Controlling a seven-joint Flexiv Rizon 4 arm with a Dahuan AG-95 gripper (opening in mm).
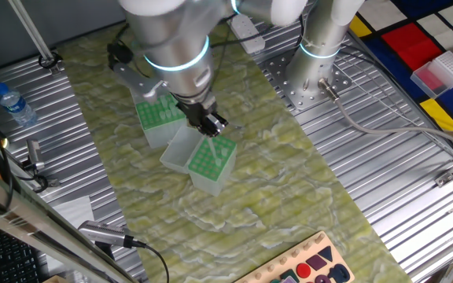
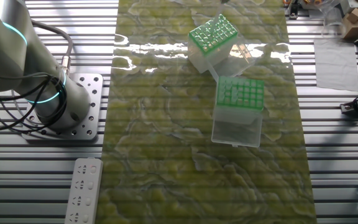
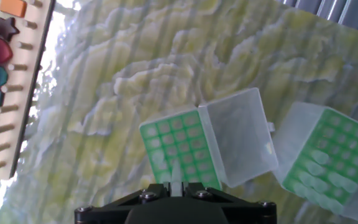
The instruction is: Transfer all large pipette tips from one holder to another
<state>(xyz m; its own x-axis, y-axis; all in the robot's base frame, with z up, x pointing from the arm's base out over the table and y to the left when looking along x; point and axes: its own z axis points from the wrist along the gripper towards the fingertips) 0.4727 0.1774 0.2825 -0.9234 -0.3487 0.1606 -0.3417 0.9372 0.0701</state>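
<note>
- In one fixed view, the source holder (image 1: 160, 114) sits at about ten o'clock from the end effector (image 1: 209, 126), partly hidden by the arm; the hand view shows the remaining large pipette tips (image 3: 325, 180) lying there in rows
- The receiving holder (image 1: 211, 161) stands just beside it at about five o'clock, its clear lid (image 1: 181, 148) folded open to the left, on the mottled green tabletop (image 1: 289, 204)
- The end effector hangs above the receiving holder, clenched on one pipette tip (image 3: 175, 176), whose pale cone pokes out between the fingers
- Judged step: seating this tip in a free cell of the green rack plate (image 3: 179, 146); it calls for centring the cone over one hole, keeping it vertical, and descending slowly before letting go, since a skewed tip may catch the plate's ribs
- The arm leans in from twelve o'clock, wrist bent downward, fingers pointing nearly straight at the holder
</note>
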